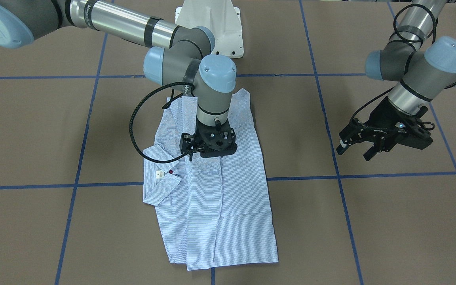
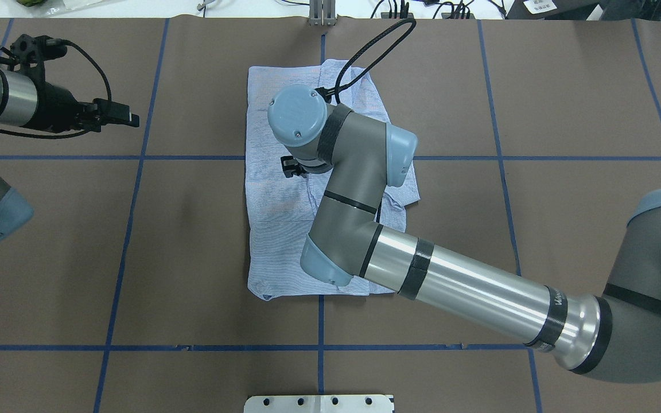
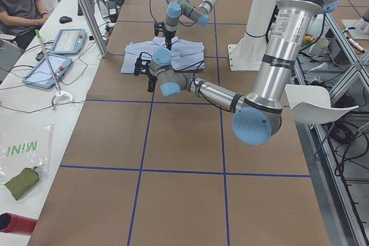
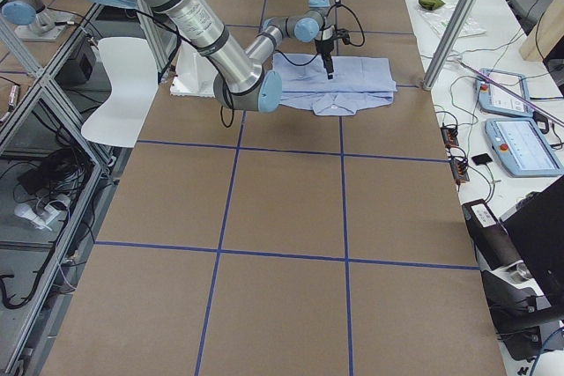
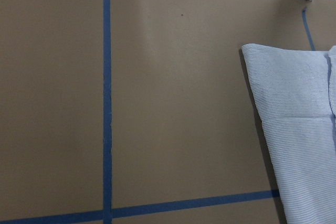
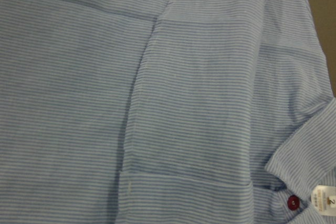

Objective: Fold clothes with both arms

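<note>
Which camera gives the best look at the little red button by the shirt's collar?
The right wrist-mounted view: the red button shows close up beside the white label. The front-facing view shows it as a tiny dot. It cannot be made out in the other views.

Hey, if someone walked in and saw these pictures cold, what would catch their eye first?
First, the light blue striped shirt, lying flat in a broad, rough rectangle in the middle of the brown table, with the right gripper pointing straight down at its middle. Next, the left gripper, hanging off to the side over bare table, jaws open and empty.
</note>
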### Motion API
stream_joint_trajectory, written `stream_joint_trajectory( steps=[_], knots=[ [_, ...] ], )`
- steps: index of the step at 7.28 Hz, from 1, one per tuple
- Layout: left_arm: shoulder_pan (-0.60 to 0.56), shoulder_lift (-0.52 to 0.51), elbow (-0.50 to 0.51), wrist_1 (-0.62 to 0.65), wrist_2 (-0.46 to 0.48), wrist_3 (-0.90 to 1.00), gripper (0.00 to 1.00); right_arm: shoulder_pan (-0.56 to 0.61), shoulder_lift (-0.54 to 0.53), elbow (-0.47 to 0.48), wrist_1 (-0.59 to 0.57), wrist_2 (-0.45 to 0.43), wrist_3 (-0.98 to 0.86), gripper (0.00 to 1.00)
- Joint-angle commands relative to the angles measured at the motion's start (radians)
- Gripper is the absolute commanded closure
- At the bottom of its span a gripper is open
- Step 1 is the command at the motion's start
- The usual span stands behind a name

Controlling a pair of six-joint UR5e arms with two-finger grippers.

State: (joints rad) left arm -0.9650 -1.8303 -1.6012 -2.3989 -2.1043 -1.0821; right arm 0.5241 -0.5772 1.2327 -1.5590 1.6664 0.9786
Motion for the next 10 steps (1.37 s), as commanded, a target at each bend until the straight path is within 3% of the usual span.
stream_joint_trajectory(
  steps=[1,7,9,10],
  knots=[
    [0.005,0.002,0.003,0.0,0.001,-0.001,0.0,-0.027,0.005,-0.025,0.001,-0.026,-0.029,0.0],
    [0.009,-0.004,0.04,-0.014,0.009,-0.001,0.0,-0.038,0.014,-0.041,0.013,-0.098,-0.066,0.06],
    [0.011,-0.007,0.046,-0.014,0.009,-0.001,0.0,-0.042,0.013,-0.062,0.057,-0.132,-0.064,0.21],
    [0.011,-0.007,0.058,-0.016,0.009,-0.001,0.0,-0.05,0.013,-0.079,0.095,-0.145,-0.064,0.23]
  ],
)
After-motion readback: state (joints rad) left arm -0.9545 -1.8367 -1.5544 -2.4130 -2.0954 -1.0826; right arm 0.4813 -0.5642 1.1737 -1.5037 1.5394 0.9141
